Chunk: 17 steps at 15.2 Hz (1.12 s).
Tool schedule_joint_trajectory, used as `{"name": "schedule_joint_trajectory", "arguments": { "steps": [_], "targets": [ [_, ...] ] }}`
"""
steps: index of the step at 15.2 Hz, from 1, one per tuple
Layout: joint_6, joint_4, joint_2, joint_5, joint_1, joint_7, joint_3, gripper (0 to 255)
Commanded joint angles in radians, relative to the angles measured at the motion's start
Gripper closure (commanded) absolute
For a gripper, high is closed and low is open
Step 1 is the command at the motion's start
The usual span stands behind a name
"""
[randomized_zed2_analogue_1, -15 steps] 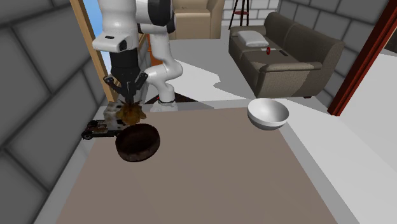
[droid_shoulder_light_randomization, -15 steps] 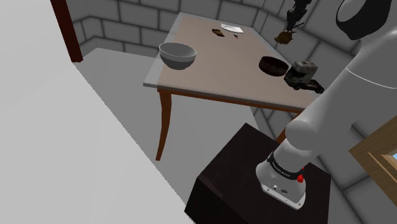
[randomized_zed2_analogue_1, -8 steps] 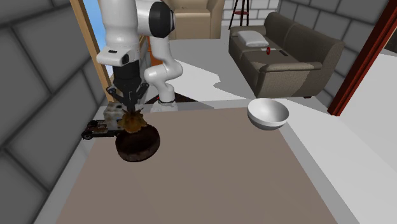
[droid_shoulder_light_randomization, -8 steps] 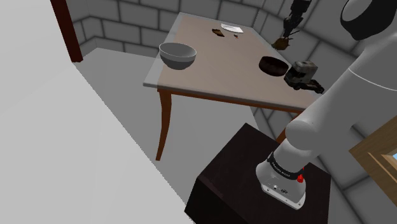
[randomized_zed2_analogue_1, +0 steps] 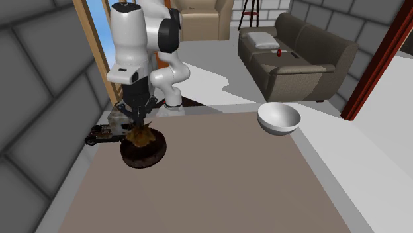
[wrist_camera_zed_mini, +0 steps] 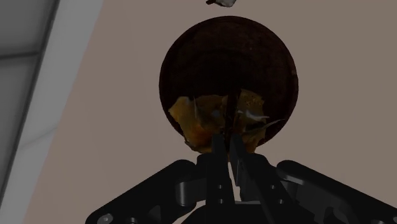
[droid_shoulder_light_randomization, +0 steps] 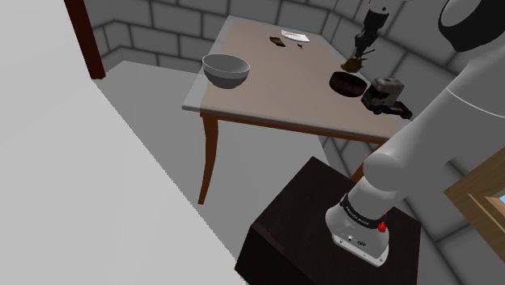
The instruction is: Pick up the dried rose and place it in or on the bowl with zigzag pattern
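Note:
The dried rose [wrist_camera_zed_mini: 203,118] is a crumpled orange-brown clump, and my gripper [wrist_camera_zed_mini: 228,137] is shut on its stem. It hangs just over the near rim of a dark brown round bowl [wrist_camera_zed_mini: 229,57] that stands on the tan table. In the second exterior view the gripper [randomized_zed2_analogue_1: 138,126] points straight down, and the rose [randomized_zed2_analogue_1: 140,137] sits low over the dark bowl [randomized_zed2_analogue_1: 142,153]. The shoulder view has the rose [droid_shoulder_light_randomization: 353,61] right above the dark bowl [droid_shoulder_light_randomization: 346,82], near the table's right edge.
A plain grey bowl [droid_shoulder_light_randomization: 226,70] stands at the table's other side. A small grey and black toy vehicle [droid_shoulder_light_randomization: 386,95] sits close beside the dark bowl. Small items [droid_shoulder_light_randomization: 290,37] lie at the table's far end. A sofa [randomized_zed2_analogue_1: 298,56] stands beyond the table.
The gripper has come down with the rose, from a little higher to just over the dark bowl. The fingers stay shut on it.

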Motion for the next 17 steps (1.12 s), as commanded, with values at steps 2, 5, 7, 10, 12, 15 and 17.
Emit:
{"name": "schedule_joint_trajectory", "arguments": {
  "steps": [2, 5, 7, 10, 12, 15, 17],
  "targets": [
    [0.043, -0.046, -0.004, -0.003, -0.001, 0.003, -0.001, 255],
    [0.066, -0.071, -0.006, -0.005, -0.001, 0.006, -0.001, 255],
    [0.066, -0.071, -0.006, -0.005, -0.001, 0.006, -0.001, 255],
    [0.066, -0.071, -0.006, -0.005, -0.001, 0.006, -0.001, 255],
    [0.066, -0.071, -0.006, -0.005, -0.001, 0.006, -0.001, 0],
    [0.066, -0.071, -0.006, -0.005, -0.002, 0.006, -0.001, 0],
    [0.066, -0.071, -0.006, -0.005, -0.002, 0.006, -0.001, 0]
  ]
}}
